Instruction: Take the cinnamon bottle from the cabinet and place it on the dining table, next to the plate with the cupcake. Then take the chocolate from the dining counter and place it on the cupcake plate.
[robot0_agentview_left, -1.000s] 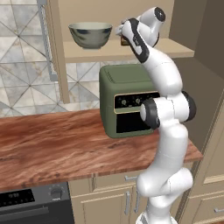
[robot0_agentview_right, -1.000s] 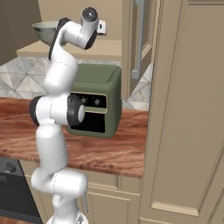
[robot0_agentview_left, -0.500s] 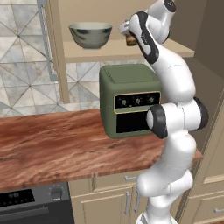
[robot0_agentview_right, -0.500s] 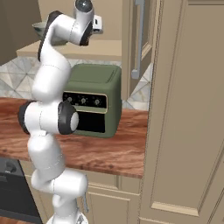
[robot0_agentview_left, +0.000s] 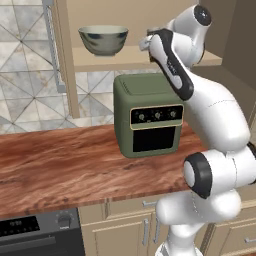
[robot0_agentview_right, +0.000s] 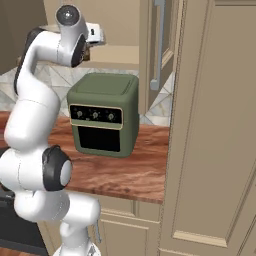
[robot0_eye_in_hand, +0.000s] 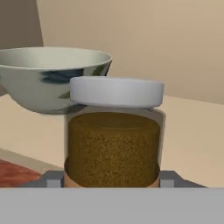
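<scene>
This is a kitchen. A long brown wood counter (robot0_agentview_left: 75, 170) is running along the wall, and a green toaster oven (robot0_agentview_left: 148, 114) with little knobs is sitting on it. Grey and white tiles (robot0_agentview_left: 25, 65) are covering the wall behind it. A tan cabinet (robot0_agentview_left: 100, 59) is hanging above, and a bowl (robot0_agentview_left: 103, 39) is resting on its shelf. Drawers with handles (robot0_agentview_left: 145, 220) are sitting under the counter, next to a black stove (robot0_agentview_left: 35, 235). A tall cupboard door (robot0_agentview_right: 215, 125) is standing at the side.
</scene>
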